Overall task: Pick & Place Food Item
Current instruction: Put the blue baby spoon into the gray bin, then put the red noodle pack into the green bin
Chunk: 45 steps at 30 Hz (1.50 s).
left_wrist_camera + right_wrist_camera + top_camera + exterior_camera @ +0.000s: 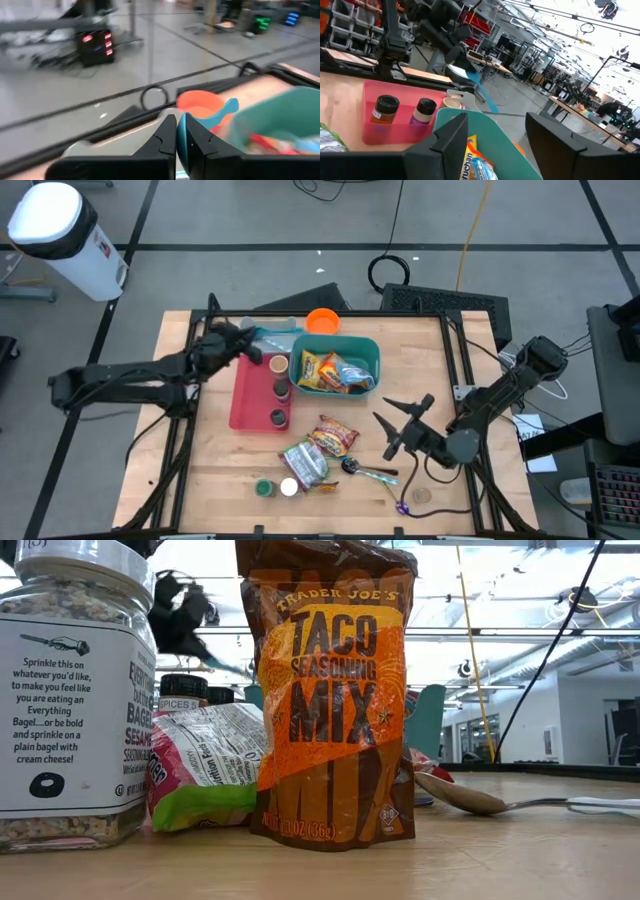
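Observation:
My left gripper (250, 340) is at the far left of the table, beside the orange bowl (322, 321), shut on a light blue utensil (272, 335). My right gripper (402, 415) is open and empty, right of the teal bin (372, 350) that holds several snack packets (335, 370). A taco seasoning packet (335, 700) and a pink and green packet (205, 775) sit on the table near the front. In the right wrist view the open fingers (502, 145) frame the teal bin (495, 135). My left gripper pinches the blue utensil between its two shut fingers (162, 137); a thin blue edge (181, 125) shows between them. The utensil's rounded end (227, 107) sticks out past the fingertips, lifted clear, in front of the orange bowl (200, 102).
A pink tray (245, 395) with spice jars (279, 388) lies left of the bin. A metal spoon (365, 471) and two small jars (276, 488), one of them everything bagel seasoning, are near the front edge. Bare wood lies at the front left and far right.

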{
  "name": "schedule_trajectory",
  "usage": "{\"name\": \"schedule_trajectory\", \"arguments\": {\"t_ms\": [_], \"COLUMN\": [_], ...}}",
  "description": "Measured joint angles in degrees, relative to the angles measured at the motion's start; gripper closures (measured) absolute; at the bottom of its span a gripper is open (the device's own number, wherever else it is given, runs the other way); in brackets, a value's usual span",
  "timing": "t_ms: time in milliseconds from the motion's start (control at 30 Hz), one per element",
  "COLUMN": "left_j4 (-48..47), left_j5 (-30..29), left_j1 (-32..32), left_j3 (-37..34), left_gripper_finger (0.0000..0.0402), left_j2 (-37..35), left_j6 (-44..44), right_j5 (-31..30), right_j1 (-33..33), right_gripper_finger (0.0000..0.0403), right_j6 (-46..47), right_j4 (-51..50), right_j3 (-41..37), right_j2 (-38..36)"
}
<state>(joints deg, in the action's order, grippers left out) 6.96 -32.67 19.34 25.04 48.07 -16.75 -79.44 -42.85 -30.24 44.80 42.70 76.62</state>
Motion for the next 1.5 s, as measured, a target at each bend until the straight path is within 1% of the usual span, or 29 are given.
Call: {"name": "schedule_trajectory", "arguments": {"t_ms": [33,100,200,267,467,600,700,833,1067,1233,1333,1500], "left_j4": [-1.0,-3.7,-7.8,-8.8,-11.6,-9.9,-6.3,-3.8,-4.7,-4.7,-4.8,-6.4], "left_j5": [0.2,2.8,9.2,12.8,21.3,25.9,27.4,29.8,28.7,28.1,28.1,28.2], "left_j1": [1.6,4.8,9.3,12.1,18.6,20.2,20.3,20.3,20.3,20.3,20.4,20.8], "left_j3": [-0.6,-0.6,0.2,0.9,2.1,2.4,2.4,2.4,2.4,2.4,2.4,2.4], "left_gripper_finger": [0.0389,0.0385,0.0392,0.0393,0.0389,0.0392,0.0386,0.0356,0.0312,0.0255,0.0220,0.0186], "left_j2": [-1.1,-2.1,-2.2,-2.1,3.1,8.7,12.1,14.7,15.1,15.1,14.2,8.1], "left_j6": [-1.5,-3.9,-5.0,-4.8,-5.9,-5.9,-5.9,-5.6,-4.2,-1.7,0.2,1.0], "right_j5": [0.0,0.0,0.0,0.1,0.2,0.2,0.2,0.2,0.2,0.2,0.2,0.1], "right_j1": [0.0,0.2,0.6,0.9,1.3,1.3,1.3,1.3,1.3,1.3,1.3,1.3], "right_gripper_finger": [0.0215,0.0215,0.0214,0.0213,0.0215,0.0213,0.0212,0.0212,0.0214,0.0212,0.0214,0.0217], "right_j6": [-0.1,-0.3,-0.4,-0.2,1.0,1.0,1.0,1.0,1.0,1.1,1.1,1.1], "right_j4": [0.0,0.0,0.2,0.1,0.0,0.0,0.0,0.0,-0.5,-0.5,-0.5,-0.5], "right_j3": [0.0,0.0,0.0,0.0,0.0,0.0,0.0,0.0,0.0,0.0,0.0,0.0], "right_j2": [0.0,0.0,0.0,0.0,0.0,0.0,0.0,0.0,0.0,0.0,0.0,0.0]}}
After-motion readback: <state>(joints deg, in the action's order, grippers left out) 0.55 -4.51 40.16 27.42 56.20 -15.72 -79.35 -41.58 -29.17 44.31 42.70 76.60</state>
